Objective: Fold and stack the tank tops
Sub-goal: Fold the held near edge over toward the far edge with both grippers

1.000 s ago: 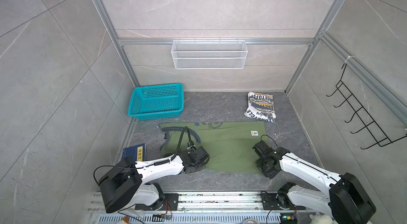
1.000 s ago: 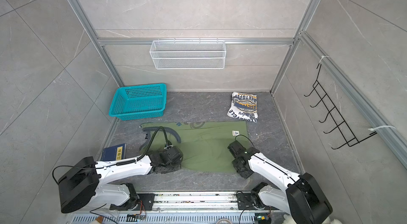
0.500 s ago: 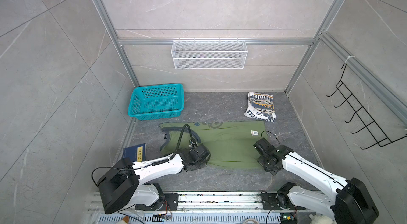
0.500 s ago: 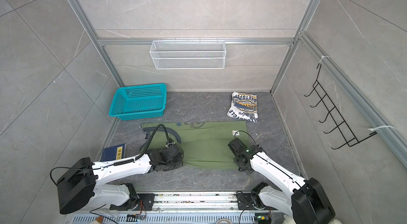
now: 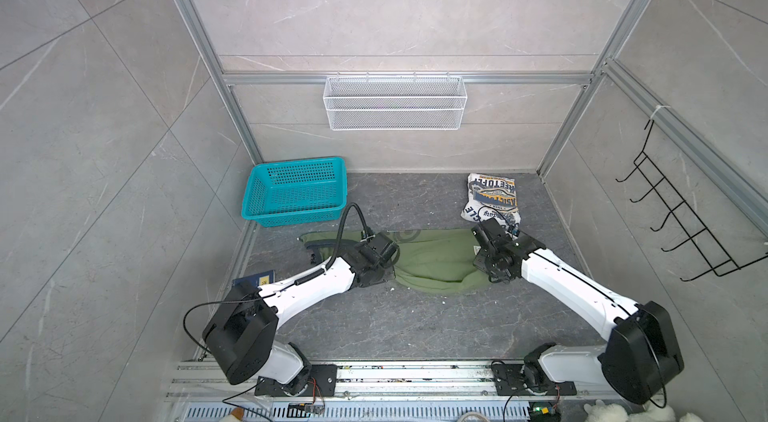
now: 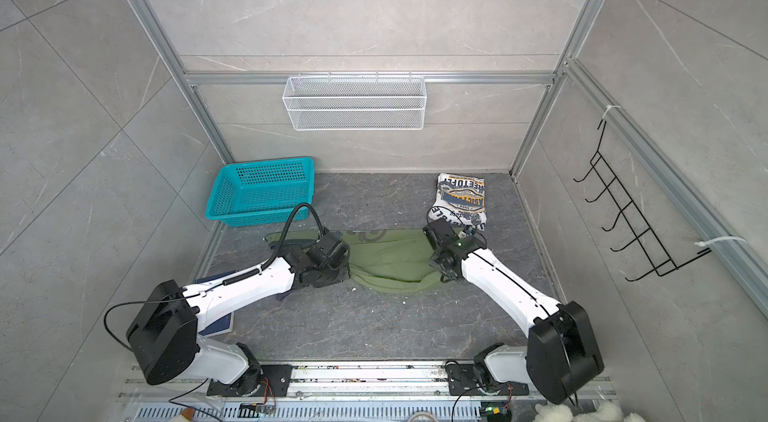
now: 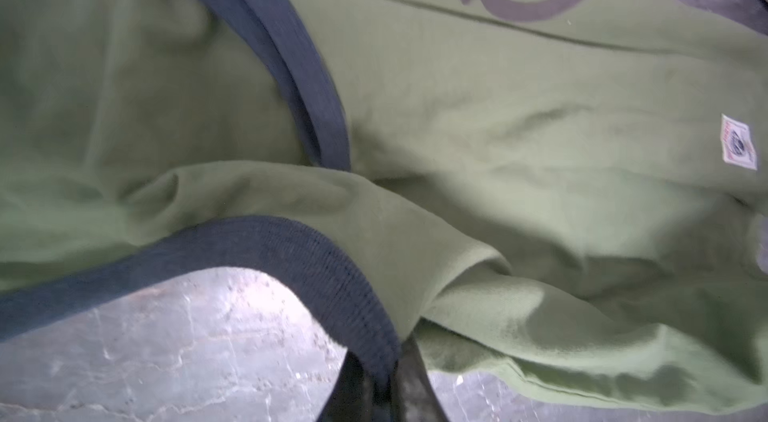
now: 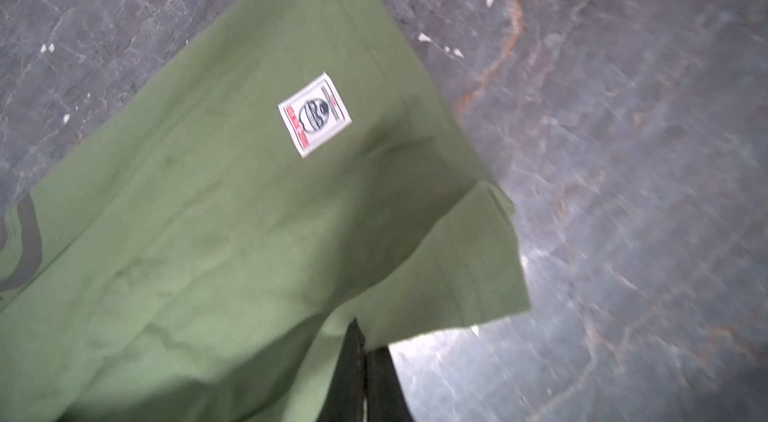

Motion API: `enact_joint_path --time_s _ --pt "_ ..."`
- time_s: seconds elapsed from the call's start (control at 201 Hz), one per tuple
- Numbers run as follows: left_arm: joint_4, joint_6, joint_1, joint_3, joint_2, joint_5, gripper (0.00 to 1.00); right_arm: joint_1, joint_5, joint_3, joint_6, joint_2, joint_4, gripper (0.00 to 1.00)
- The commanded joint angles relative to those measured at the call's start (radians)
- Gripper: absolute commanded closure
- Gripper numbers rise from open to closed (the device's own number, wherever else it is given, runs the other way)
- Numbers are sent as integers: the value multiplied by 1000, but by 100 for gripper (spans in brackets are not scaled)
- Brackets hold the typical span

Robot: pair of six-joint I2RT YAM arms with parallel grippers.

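Green tank top [image 5: 436,262]: spread on the grey bench [image 5: 415,328] just in front of the teal basket [image 5: 295,191] and running off to the basket's right. In both top views its near edge bows in a curve between the two arms [image 6: 390,266].
White tank top [image 5: 492,195]: folded, print side up, well to the right of the basket and about as far back as it is. It lies just behind the green one's right end.
Left end effector [image 7: 376,374]: clenched on the dark ribbed trim [image 7: 291,249] of an armhole, at the end of the green top nearer the basket. The cloth is raised and rumpled there.
Right end effector [image 8: 365,357]: clenched on the hem corner at the end farther from the basket, with that corner lifted off the bench.
Label [image 8: 314,114]: small white patch on the green cloth, near the pinched corner.
Book [image 5: 253,278]: dark blue, in front of the basket, partly under the left arm.
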Motion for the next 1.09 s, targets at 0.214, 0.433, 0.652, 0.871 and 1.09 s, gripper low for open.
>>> enact_joint_path --time_s 0.214,0.433,0.652,0.871,1.09 --pt "-20 113 97 157 174 2 95 -111 -46 105 -156 194 151 100" --pt "-16 119 137 223 252 3 95 -146 -49 131 -155 261 196 100" --pt "-24 133 164 289 321 14 92 -154 -17 189 -174 304 202 100" --pt "-30 133 167 336 391 23 74 -158 -32 236 -196 386 207 100" --pt "-109 154 194 365 343 -54 44 -164 31 307 -259 370 121 54"
